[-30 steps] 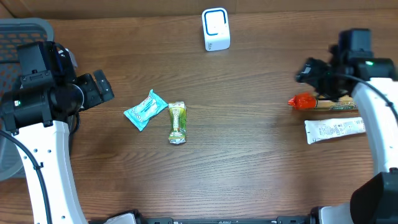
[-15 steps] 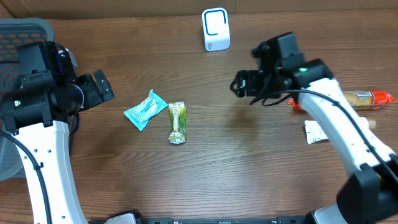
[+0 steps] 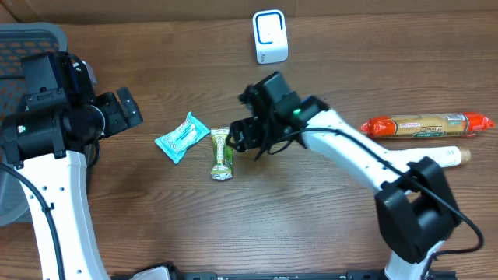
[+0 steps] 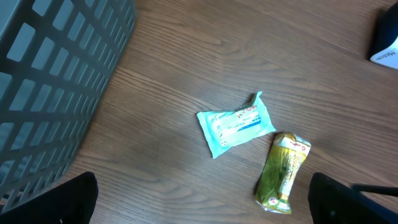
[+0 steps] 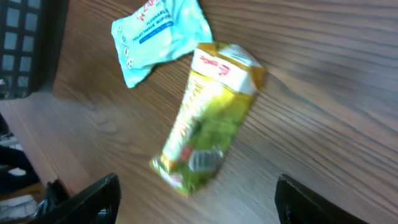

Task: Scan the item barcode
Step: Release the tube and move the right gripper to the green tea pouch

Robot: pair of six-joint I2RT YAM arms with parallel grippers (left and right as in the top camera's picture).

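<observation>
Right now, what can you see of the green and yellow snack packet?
The green and yellow packet is a long, shiny, crinkly wrapper that looks like plastic. One end is yellow, the middle is green, and its small printing is too blurry to read. It lies flat on the wooden table. The teal packet sits right beside its yellow end, though I cannot tell whether they touch. The right gripper hovers close by, jaws open, not holding it.
</observation>
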